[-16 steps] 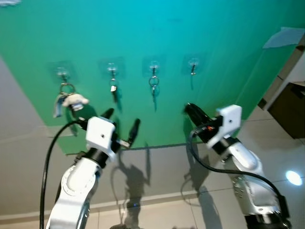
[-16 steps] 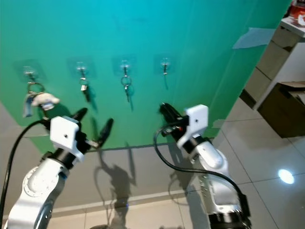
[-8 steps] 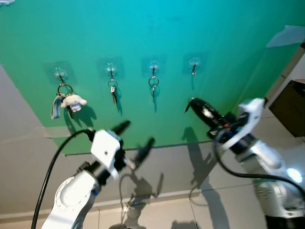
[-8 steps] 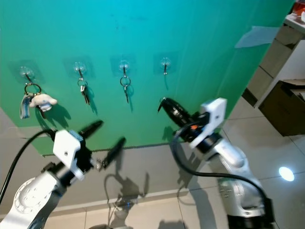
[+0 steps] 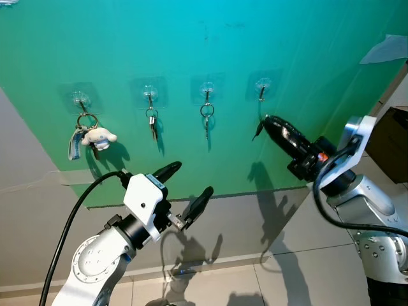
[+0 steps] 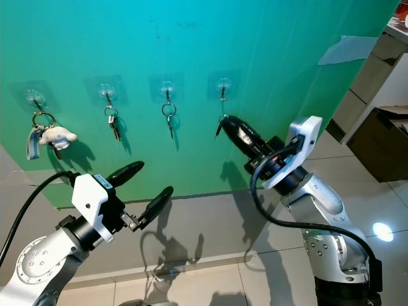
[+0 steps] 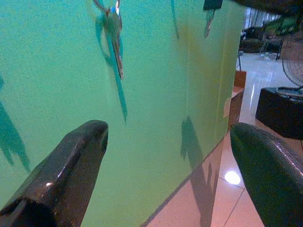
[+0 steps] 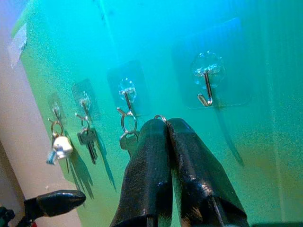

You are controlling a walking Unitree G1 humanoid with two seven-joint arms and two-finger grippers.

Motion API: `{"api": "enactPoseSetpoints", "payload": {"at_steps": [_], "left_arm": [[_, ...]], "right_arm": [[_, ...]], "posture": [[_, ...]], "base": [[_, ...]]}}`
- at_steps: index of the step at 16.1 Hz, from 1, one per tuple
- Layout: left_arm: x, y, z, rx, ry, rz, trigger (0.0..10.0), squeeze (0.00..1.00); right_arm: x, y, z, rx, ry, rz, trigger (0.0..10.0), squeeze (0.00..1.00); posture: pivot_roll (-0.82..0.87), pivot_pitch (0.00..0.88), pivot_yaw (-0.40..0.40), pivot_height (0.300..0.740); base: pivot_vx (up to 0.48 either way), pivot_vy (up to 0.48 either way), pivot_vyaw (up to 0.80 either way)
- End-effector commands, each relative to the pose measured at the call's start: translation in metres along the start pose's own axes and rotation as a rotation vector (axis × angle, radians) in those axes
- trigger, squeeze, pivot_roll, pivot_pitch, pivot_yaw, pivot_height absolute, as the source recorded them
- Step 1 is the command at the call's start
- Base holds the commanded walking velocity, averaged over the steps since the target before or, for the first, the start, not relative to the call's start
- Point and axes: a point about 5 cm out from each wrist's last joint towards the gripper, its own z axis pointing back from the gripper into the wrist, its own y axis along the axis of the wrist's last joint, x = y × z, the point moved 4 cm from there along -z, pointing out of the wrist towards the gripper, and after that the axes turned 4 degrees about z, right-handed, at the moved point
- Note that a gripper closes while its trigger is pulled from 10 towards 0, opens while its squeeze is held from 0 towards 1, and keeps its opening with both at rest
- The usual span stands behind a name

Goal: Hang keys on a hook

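Note:
Four clear stick-on hooks run in a row across a green wall panel [image 5: 210,38]. The left three carry keys: a bunch with a white plush charm [image 5: 95,136], a key [image 5: 152,121] and a ringed key [image 5: 206,115]. The rightmost hook [image 5: 261,86] is bare. My right gripper [image 5: 268,121] is shut on a key ring [image 8: 160,117], its tip just below and right of that bare hook [image 8: 206,85]; a key [image 5: 257,132] dangles under the tip. My left gripper [image 5: 189,181] is open and holds nothing, low in front of the panel's lower edge.
A dark box [image 5: 392,137] and pale cabinet stand at the far right by the panel's edge. A patch of tape [image 5: 386,50] sticks to the panel's upper right. Grey wall [image 5: 25,191] lies left and below, with tiled floor [image 5: 299,274] underneath.
My right gripper has risen and reached forward, from well below the hooks to just under the rightmost one. My left gripper has shifted right.

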Motion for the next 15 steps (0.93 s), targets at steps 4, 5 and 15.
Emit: {"api": "enactPoseSetpoints", "payload": {"at_steps": [4, 5, 15], "left_arm": [[0.001, 0.003, -0.003, -0.004, -0.007, -0.012, 10.0, 0.00], [0.002, 0.003, -0.004, -0.005, -0.011, -0.012, 10.0, 0.00], [0.002, 0.014, -0.007, 0.020, -0.036, -0.022, 10.0, 0.00]], "right_arm": [[-0.007, 0.011, -0.005, 0.035, 0.019, -0.015, 10.0, 0.00], [-0.009, 0.012, -0.008, 0.047, 0.026, -0.028, 10.0, 0.00], [0.003, 0.013, -0.028, 0.053, -0.026, -0.144, 10.0, 0.00]], "posture": [[0.02, 0.000, -0.004, 0.740], [0.01, 0.000, -0.001, 0.740], [0.02, 0.000, -0.007, 0.740]], "base": [[0.000, 0.000, 0.00], [0.000, 0.000, 0.00], [0.000, 0.000, 0.00]]}}
